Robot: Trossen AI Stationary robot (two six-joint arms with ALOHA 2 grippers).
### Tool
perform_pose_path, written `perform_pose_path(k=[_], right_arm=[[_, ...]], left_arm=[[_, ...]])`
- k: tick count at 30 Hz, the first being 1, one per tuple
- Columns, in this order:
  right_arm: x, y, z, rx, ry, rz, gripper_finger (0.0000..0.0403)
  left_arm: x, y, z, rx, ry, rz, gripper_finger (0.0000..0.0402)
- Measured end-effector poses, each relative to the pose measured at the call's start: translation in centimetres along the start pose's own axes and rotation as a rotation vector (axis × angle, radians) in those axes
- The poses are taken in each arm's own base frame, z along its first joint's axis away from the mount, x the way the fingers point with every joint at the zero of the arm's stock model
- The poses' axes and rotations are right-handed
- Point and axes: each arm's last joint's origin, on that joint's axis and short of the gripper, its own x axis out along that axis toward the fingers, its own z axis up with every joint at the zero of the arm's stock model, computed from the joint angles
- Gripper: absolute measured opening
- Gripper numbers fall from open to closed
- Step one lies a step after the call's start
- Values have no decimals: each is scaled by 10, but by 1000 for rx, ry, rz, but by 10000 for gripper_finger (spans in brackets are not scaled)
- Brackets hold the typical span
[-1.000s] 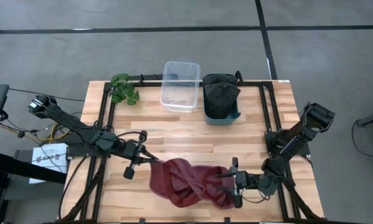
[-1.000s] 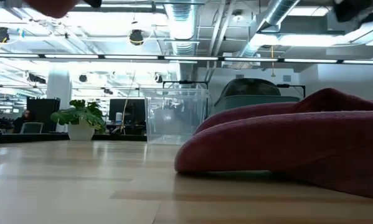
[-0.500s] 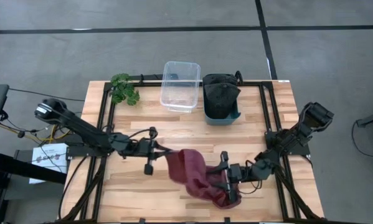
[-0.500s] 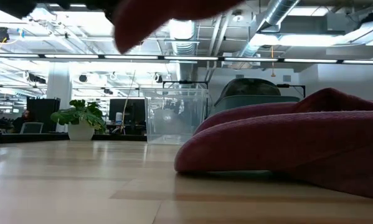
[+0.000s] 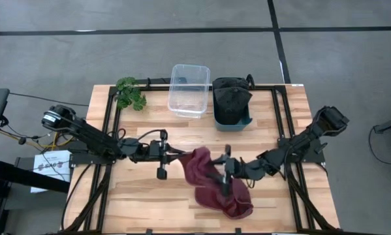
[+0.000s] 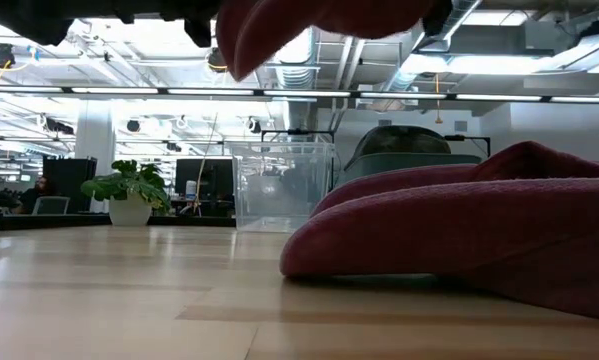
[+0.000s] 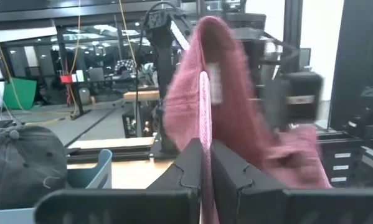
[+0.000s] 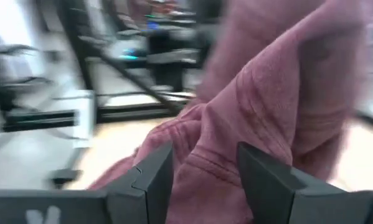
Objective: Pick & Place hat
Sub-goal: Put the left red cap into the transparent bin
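**Operator:** While both arms work mid-tabletop (image 5: 136, 202), I note the left pincer (image 5: 175, 155) clamped on an edge of the maroon knit cloth (image 5: 211, 179), fingers pressed together with fabric pinched between them. The right pincer (image 5: 225, 171) stands part-way apart with a thick fold of the same cloth bunched between its fingers; it hasn't closed on it yet.

**Second:** Where is the hat?

**Operator:** A dark cap (image 5: 231, 99) sits in the teal bin (image 5: 232, 123) at the far edge, beside the clear plastic container (image 5: 188, 88). The held maroon piece is wholly lifted, a separate one resting on the wood near the front edge. Whether it is a beanie I can't tell.

**Second:** Advice for this step?

**Operator:** My judgement: close the right pincer on the fold before any travel. Keep the two holds apart, to prevent twisting. Risk: slippage if the right pincer doesn't close firmly.
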Motion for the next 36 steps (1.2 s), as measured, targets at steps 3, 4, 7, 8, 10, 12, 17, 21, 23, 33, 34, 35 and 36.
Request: perform_pose_path(k=[3, 4, 7, 8, 10, 12, 17, 21, 23, 33, 34, 35, 36], right_arm=[[-10, -6, 7, -33, 10, -129, 167], [-15, -7, 9, -46, 12, -169, 167], [-33, -7, 21, -57, -13, -262, 165], [-39, -6, 25, -66, -25, -274, 164], [-50, -3, 32, -83, -47, -298, 162], [-60, 1, 36, -96, -63, -330, 160], [-74, 11, 41, -54, -94, -258, 156], [-68, 24, 37, -12, -107, -40, 155], [-62, 29, 31, -19, -101, 28, 155], [-58, 36, 16, -39, -48, -7, 155], [-62, 36, 18, -45, -51, -30, 155], [-66, 34, 19, -55, -48, -64, 155], [-70, 33, 20, -67, -42, -99, 155]], left_arm=[[-2, -3, -2, 2, 12, -8, 15], [-3, -3, -4, 4, 22, -4, 15], [-7, -4, -10, 2, 47, 5, 15], [-8, -4, -11, -4, 53, 8, 15], [-9, -4, -13, -6, 60, 9, 15], [-10, -4, -14, -4, 65, 8, 15], [-10, -4, -14, -3, 65, 12, 15], [-10, -3, -14, -3, 60, 17, 15], [-10, -3, -13, -4, 54, 17, 15], [-10, -3, -12, -13, 39, 16, 15], [-10, -4, -12, -13, 39, 14, 15], [-10, -4, -12, -13, 39, 11, 15], [-11, -5, -11, -13, 39, 9, 15]])
